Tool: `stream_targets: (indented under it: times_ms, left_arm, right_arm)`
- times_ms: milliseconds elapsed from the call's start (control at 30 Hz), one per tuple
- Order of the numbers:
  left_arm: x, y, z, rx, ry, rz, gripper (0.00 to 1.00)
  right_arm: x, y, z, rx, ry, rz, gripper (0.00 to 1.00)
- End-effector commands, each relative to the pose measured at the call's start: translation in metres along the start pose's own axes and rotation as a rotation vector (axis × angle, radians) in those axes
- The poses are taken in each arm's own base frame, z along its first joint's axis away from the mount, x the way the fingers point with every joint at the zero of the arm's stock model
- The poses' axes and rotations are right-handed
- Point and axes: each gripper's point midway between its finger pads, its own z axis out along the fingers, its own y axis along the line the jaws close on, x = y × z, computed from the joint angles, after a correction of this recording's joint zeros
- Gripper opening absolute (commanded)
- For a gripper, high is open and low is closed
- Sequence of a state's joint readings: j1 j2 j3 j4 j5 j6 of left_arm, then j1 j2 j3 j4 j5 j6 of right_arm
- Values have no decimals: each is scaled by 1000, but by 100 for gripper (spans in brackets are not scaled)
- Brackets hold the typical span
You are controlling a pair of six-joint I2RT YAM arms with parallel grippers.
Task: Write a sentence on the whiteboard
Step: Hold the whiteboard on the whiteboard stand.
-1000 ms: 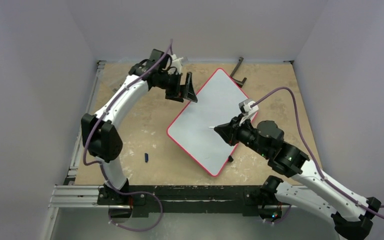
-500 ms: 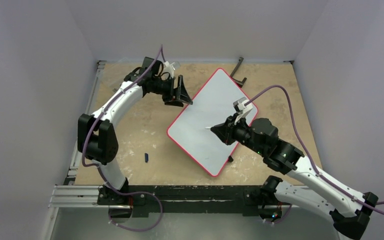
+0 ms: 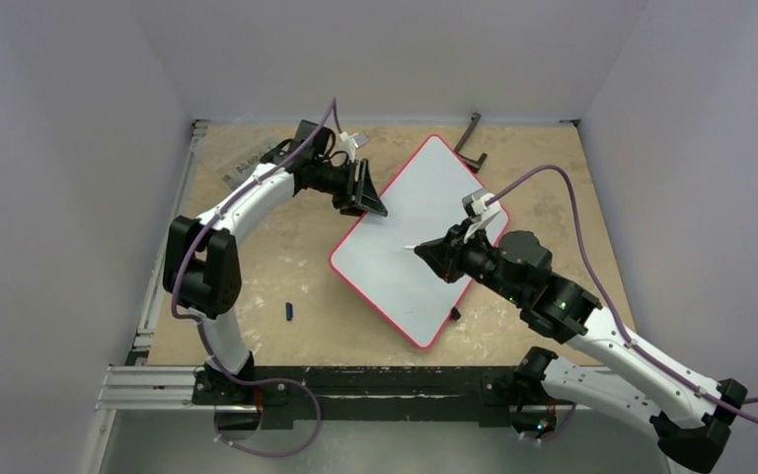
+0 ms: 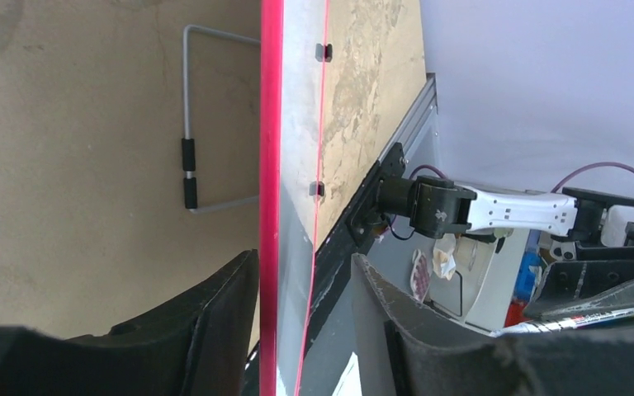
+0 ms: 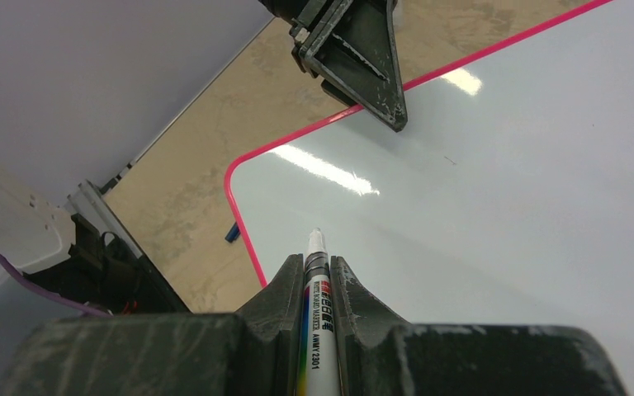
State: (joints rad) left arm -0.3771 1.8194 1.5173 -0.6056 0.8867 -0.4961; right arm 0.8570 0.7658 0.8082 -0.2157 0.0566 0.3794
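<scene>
The whiteboard lies slanted on the table, white with a thin red rim. Its face is plain white, and the sentence is not in view. My left gripper straddles the board's upper left edge. In the left wrist view the rim runs between its jaws. One finger sits close to the rim and the other stands off with a gap, so it is open. That gripper also shows at the top of the right wrist view. My right gripper is shut on a white marker, whose uncapped tip hovers over the board's middle.
A small blue cap lies on the table left of the board. A clear plastic packet sits at the back left under the left arm. A black stand rests at the back. White walls close in three sides.
My left gripper has dipped slightly at the board's upper left edge and its jaws have narrowed around the rim. The right arm has crept slightly left with the marker.
</scene>
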Motion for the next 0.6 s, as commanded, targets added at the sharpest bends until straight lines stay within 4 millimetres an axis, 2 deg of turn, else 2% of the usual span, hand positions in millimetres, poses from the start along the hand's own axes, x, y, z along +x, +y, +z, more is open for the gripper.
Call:
stream_targets:
  times_ms: [0,233,567]
  left_arm:
    - [2,-6,6,39,17,2,42]
    - [3,-3,9,29,24,-11,28]
    - [7,1,16,36,50,-39,32]
  right_arm:
    - [-30,11,-3,-36,-79,-8,0]
    - [-29,10,-4,-30,-78,-12,0]
    - [-29,10,-2,-33,-79,-14,0]
